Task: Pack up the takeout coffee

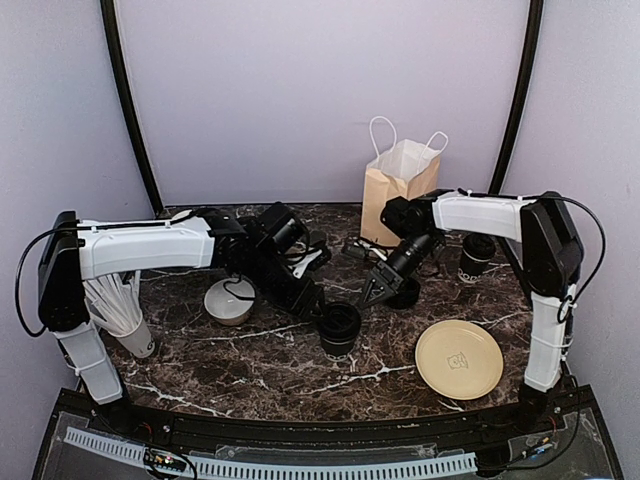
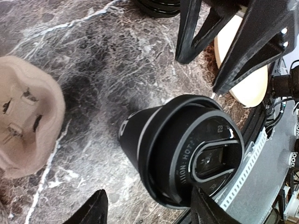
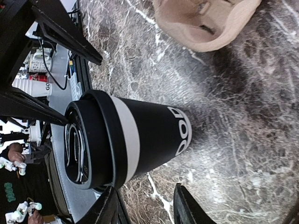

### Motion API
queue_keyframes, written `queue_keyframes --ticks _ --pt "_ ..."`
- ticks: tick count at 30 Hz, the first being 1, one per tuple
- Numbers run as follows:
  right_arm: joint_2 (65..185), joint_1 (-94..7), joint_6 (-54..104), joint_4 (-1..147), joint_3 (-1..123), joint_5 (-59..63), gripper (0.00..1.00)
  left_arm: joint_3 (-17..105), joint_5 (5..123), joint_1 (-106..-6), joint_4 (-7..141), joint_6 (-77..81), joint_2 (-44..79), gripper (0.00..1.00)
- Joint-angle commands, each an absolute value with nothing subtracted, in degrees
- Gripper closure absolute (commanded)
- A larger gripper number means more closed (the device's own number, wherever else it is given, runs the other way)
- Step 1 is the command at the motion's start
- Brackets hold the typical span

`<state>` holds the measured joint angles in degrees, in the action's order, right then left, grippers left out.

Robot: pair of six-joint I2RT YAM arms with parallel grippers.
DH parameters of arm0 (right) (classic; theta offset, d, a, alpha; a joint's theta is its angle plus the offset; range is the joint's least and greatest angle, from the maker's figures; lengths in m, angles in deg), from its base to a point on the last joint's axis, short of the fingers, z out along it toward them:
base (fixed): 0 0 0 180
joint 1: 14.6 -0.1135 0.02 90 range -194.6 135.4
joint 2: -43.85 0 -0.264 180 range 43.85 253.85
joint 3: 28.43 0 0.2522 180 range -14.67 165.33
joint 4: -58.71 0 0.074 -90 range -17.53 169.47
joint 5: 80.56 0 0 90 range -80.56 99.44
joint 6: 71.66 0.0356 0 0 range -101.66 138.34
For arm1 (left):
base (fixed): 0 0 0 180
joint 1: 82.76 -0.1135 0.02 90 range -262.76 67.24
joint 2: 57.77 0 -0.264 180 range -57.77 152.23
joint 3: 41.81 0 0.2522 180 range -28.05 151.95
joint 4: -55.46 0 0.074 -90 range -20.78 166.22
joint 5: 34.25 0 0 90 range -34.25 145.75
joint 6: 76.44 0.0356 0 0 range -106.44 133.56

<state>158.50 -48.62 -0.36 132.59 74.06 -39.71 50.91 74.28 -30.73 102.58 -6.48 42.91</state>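
One takeout coffee cup [image 1: 340, 328], black with white lettering and a black lid, stands upright at the table's middle. It fills the left wrist view [image 2: 182, 149] and the right wrist view [image 3: 135, 137]. My left gripper [image 1: 312, 300] [image 2: 149, 212] is open just left of it, and one fingertip [image 2: 208, 210] overlaps the lid's rim in that view. Close on its right, my right gripper [image 1: 375, 292] [image 3: 145, 207] is open with bare table between the fingers. A second black cup with white lettering [image 1: 477, 255] stands at the back right. I cannot tell whether it has a lid.
A brown paper bag [image 1: 400, 180] with white handles stands open at the back. A beige plate [image 1: 458, 358] lies front right. A pale pulp tray [image 1: 230, 300] sits under the left arm. Low black lids [image 1: 405, 292] lie behind the right gripper. White straws or utensils lean in a cup at far left.
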Motion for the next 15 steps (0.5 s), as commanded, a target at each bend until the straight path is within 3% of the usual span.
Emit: queue_keyframes --ticks 1,6,10,13,15 --pt "156.3 -47.7 -2.9 133.1 76.0 -39.0 0.55 53.6 69.4 -30.4 107.5 -5.0 39.5 0.36" --pt "151.4 -47.5 -2.2 131.1 71.5 -39.5 0.47 54.5 68.7 -31.7 106.6 -4.7 38.7 0.36" --pt "147.9 -47.7 0.1 127.0 63.9 -42.6 0.39 54.1 70.3 -33.8 102.6 -5.1 39.0 0.45" --pt "148.3 -48.3 -0.6 126.9 60.7 -43.9 0.40 54.7 71.4 -34.6 101.3 -5.0 40.1 0.52" --pt "149.2 -48.7 -1.2 127.3 60.5 -45.1 0.46 55.1 71.9 -34.8 100.7 -4.8 40.9 0.57"
